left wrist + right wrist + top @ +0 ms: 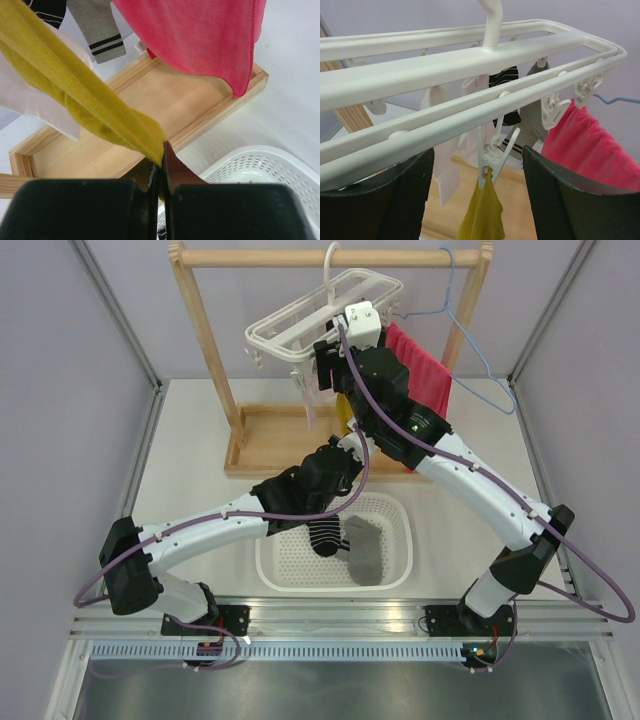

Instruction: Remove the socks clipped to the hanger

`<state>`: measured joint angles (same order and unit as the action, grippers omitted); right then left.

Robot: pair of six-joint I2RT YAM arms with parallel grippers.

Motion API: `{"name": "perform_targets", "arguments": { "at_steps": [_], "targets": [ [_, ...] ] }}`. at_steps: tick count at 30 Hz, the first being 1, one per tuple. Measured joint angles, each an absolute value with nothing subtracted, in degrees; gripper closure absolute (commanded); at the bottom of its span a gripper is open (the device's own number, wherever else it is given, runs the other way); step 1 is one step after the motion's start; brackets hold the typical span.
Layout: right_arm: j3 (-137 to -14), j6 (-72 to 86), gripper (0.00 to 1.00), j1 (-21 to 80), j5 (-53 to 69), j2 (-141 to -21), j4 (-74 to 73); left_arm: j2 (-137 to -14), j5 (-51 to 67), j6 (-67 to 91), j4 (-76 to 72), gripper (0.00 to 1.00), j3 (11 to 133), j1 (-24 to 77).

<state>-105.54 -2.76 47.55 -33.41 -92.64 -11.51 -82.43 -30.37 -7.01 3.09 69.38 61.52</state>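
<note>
The white hanger (318,312) hangs from the wooden rail, and its bars (470,65) fill the right wrist view. One clip (495,152) holds the mustard yellow sock (482,210). My right gripper (477,192) is open, one finger on each side of that clip and not touching it. Lower down, my left gripper (161,156) is shut on the yellow sock's (90,95) free end and the sock is stretched taut. White socks (445,165), a black-and-white striped sock (505,82) and a grey sock (532,120) remain clipped.
A white basket (400,530) near the arms holds a striped sock (325,537) and a grey sock (368,550). The red towel (420,370) and blue wire hanger (480,350) hang to the right. The rack's wooden base tray (165,100) lies below.
</note>
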Motion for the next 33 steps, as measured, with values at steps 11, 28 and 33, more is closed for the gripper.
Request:
{"name": "perform_targets", "arguments": {
  "at_steps": [11,28,33],
  "targets": [
    [-108.3,-5.0,0.25,47.9,-39.7,-94.9,-11.7,-82.4,-31.3,-7.4,3.5,0.98,69.4,61.5],
    [-111.0,-7.7,0.97,47.8,-42.4,-97.9,-9.0,-81.4,-32.0,-7.3,4.0,0.98,69.4,61.5],
    [-110.0,-8.0,0.99,47.7,-43.1,-97.9,-7.1,-81.4,-32.7,-7.3,4.2,0.98,69.4,61.5]
  ]
}}
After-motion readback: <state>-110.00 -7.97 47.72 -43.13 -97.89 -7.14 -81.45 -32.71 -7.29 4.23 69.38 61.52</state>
